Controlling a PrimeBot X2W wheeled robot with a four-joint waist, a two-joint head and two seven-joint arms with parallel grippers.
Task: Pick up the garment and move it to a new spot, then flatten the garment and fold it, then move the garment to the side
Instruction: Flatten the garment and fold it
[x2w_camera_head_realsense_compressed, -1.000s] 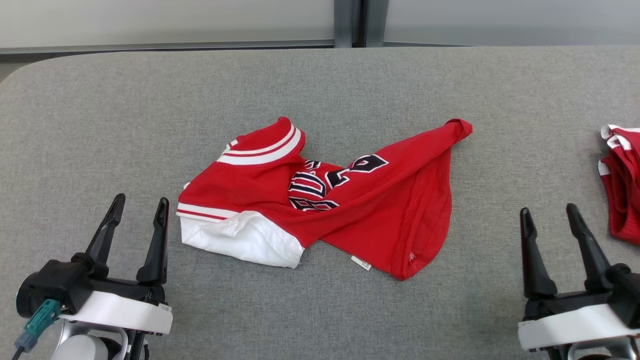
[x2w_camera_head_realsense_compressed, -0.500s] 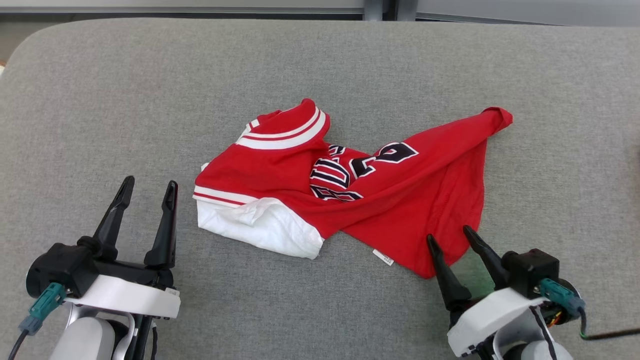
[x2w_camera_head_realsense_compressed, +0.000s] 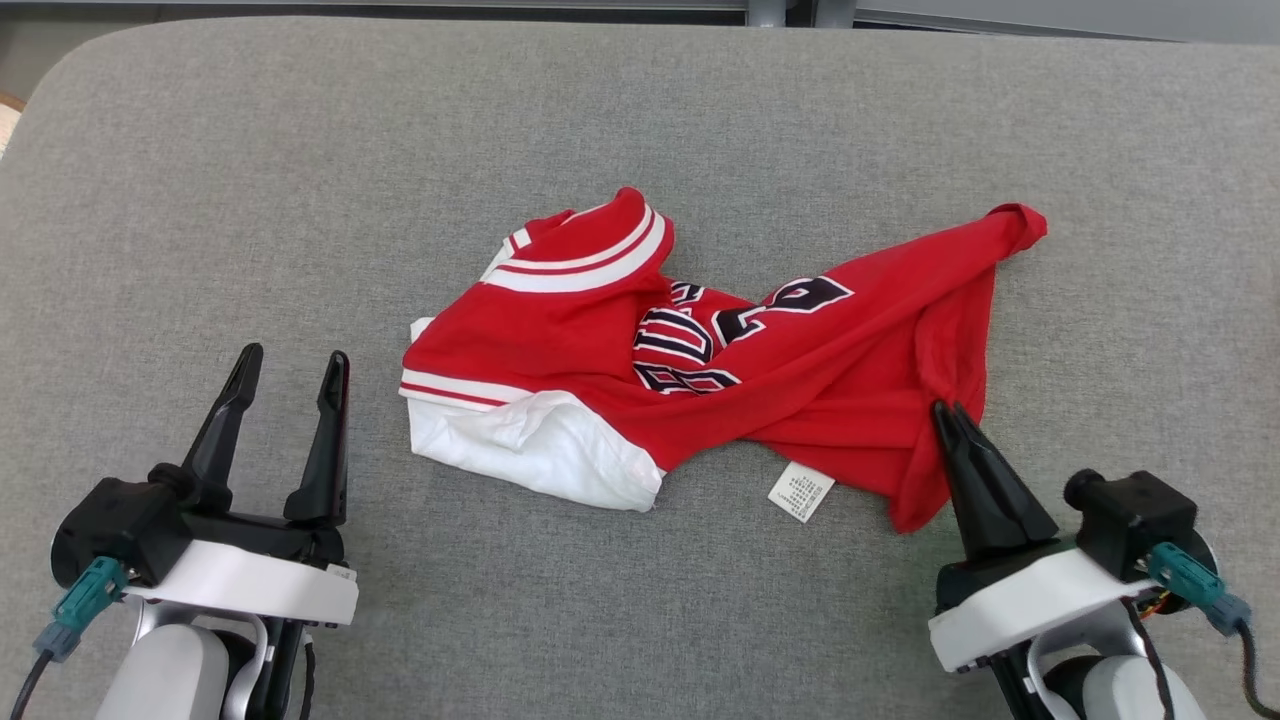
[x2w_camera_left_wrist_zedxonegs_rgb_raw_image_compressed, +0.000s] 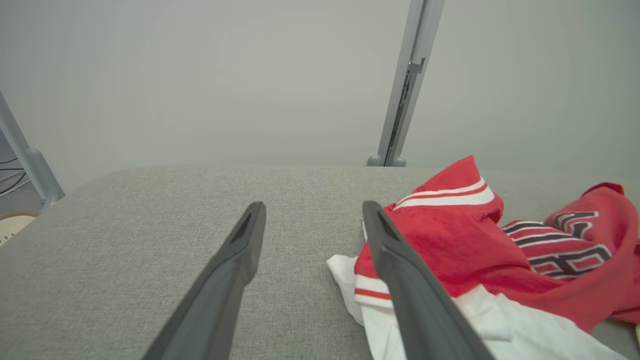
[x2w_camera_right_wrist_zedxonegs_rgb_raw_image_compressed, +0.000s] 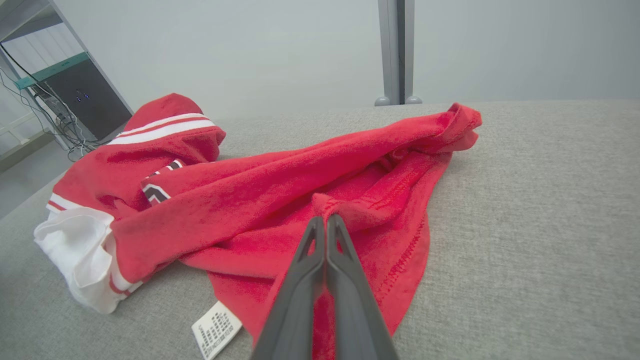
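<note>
A: Where is the garment (x2w_camera_head_realsense_compressed: 700, 380) now, and what do I hold?

B: It lies crumpled in the middle of the desk (x2w_camera_head_realsense_compressed: 300, 150). Your right fingers (x2w_camera_head_realsense_compressed: 985, 480) are pressed together and pinch only a thin fold at its near right edge. Your left fingers (x2w_camera_head_realsense_compressed: 325, 440) are spread, just beside the white part, touching nothing.

A: What can go wrong?

B: The pinch looks small, so I think the cloth can slip out when you lift. Also one corner lifted alone can twist the garment more, and flattening becomes harder. Lift slowly.
</note>
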